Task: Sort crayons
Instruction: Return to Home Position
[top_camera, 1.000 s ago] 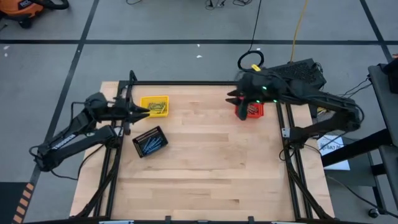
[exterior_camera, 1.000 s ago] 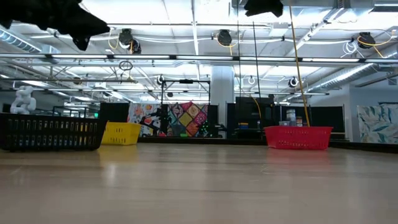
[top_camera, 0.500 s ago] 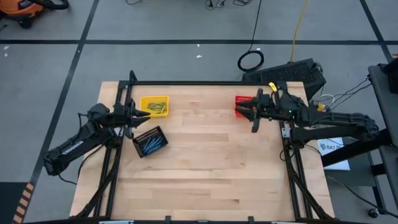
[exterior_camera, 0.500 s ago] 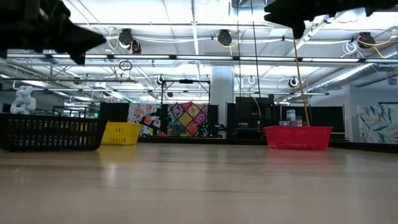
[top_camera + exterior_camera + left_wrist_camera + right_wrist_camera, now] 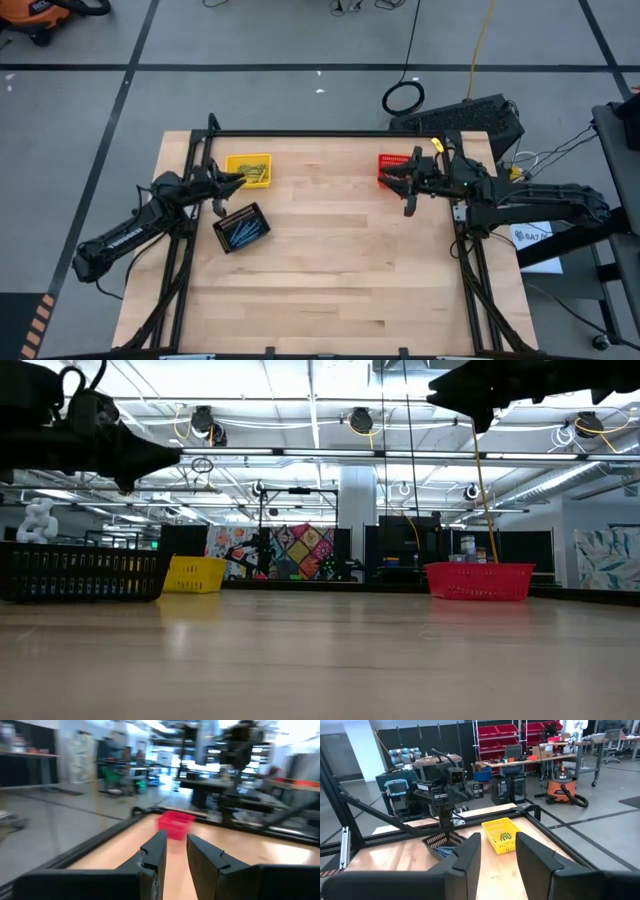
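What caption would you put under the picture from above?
Crayons sorted: left arm by the yellow basket and black basket, right arm by the red basket.

My right gripper (image 5: 392,180) has shifted slightly at the red basket (image 5: 390,159); my left gripper (image 5: 237,182) has edged inward.

My clear run is the table (image 5: 330,285), middle and near half. Far left stand the yellow basket (image 5: 250,170) and black basket (image 5: 241,227), far right the red basket (image 5: 392,160).

Bright even overhead light, ceiling lamps (image 5: 361,420) glaring, arms (image 5: 60,440) silhouetted, faint shadows on table (image 5: 330,260).
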